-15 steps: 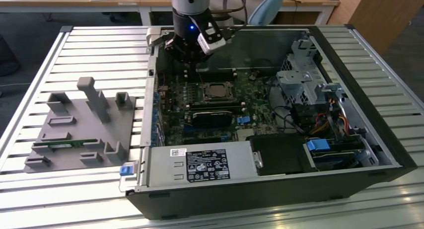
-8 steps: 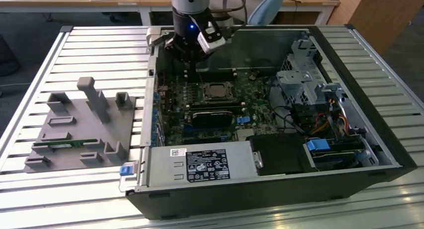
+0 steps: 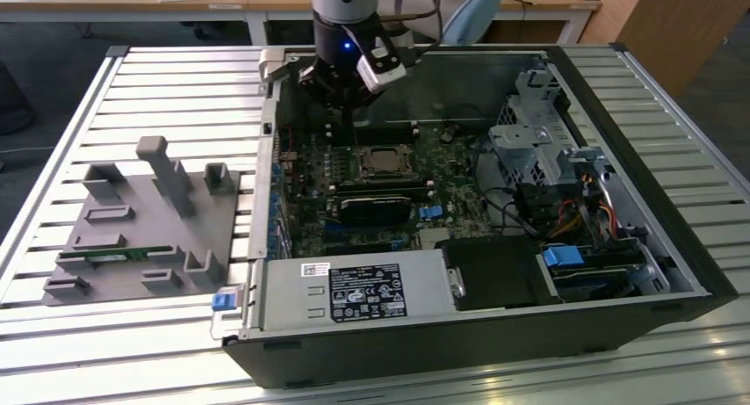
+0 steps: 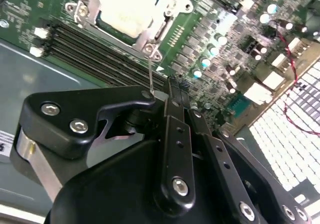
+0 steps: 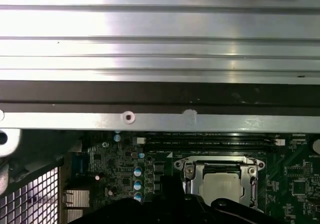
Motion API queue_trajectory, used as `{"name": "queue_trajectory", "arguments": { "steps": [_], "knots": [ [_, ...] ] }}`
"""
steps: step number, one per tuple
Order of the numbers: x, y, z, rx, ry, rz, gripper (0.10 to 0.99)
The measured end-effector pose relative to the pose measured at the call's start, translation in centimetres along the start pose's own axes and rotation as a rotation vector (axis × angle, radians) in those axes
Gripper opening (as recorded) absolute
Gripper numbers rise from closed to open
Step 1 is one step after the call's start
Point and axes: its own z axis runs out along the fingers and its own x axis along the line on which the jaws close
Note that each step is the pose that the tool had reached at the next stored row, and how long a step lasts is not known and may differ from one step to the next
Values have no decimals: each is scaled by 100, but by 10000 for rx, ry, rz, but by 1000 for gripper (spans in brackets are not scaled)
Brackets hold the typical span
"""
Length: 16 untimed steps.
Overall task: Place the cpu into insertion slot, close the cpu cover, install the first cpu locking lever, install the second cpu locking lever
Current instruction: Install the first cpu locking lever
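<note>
While the cpu [image 4: 125, 8] is sitting in the insertion slot [image 3: 382, 162] under the closed cpu cover [image 4: 100, 6], the pincer [image 4: 150, 96] is gripping a thin locking lever [image 4: 150, 74]; guiding it slowly seems wise.

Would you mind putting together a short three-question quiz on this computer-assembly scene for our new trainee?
1. True or false: the cpu already lies in the insertion slot, with the cpu cover framing it.
2. Multiple choice: in the exterior view, the gripper hangs (a) above the grey holder, (b) above the green board near the far wall of the computer case, (c) outside the case, over the slatted table.
3. Short answer: in the second wrist view, what thin thing rises from the cover's corner toward the gripper?

Key: 1 true; 2 b; 3 a thin metal lever.
</note>
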Motion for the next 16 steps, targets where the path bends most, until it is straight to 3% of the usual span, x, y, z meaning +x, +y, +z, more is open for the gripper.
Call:
{"name": "queue_trajectory", "arguments": {
  "steps": [9,16],
  "knots": [
    [-151,20,8,4,1,0,114],
    [-225,22,14,4,1,0,114]
  ]
}}
